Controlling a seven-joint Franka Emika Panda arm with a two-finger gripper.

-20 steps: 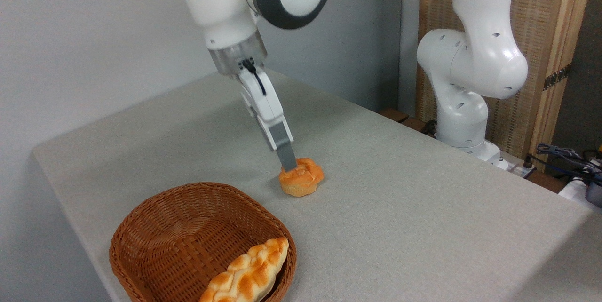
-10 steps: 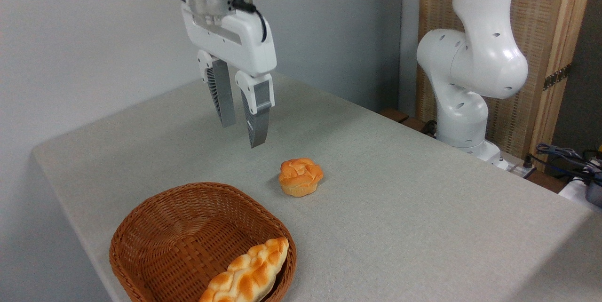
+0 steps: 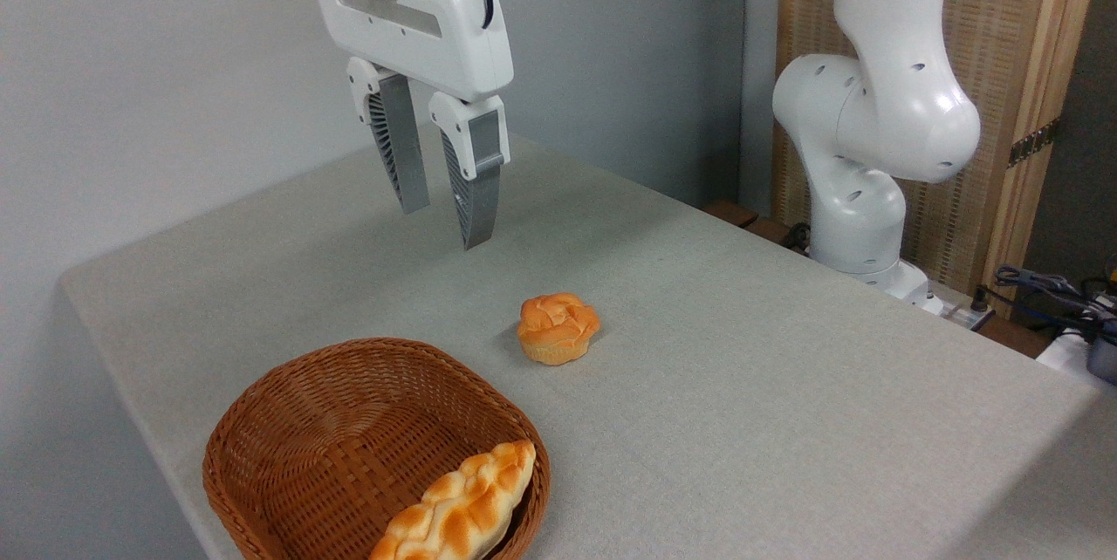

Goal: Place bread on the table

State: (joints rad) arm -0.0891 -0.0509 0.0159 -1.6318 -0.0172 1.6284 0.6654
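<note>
The small golden-orange bun (image 3: 558, 329) rests upright on the grey-beige table (image 3: 742, 385), a little right of the basket. Nothing touches it. My gripper (image 3: 445, 224) hangs in the air well above the cloth, up and to the left of the bun. Its two ribbed grey fingers (image 3: 476, 194) point down with a gap between them and nothing held.
A brown wicker basket (image 3: 288, 420) stands at the table's front left corner with a long braided loaf (image 3: 458, 508) leaning inside it. The arm's white base (image 3: 864, 185) stands at the table's far right edge, with cables (image 3: 1047, 290) beyond it.
The gripper let go of the bun, turned to face the camera and rose up and to the left. The bun has stayed where it was set.
</note>
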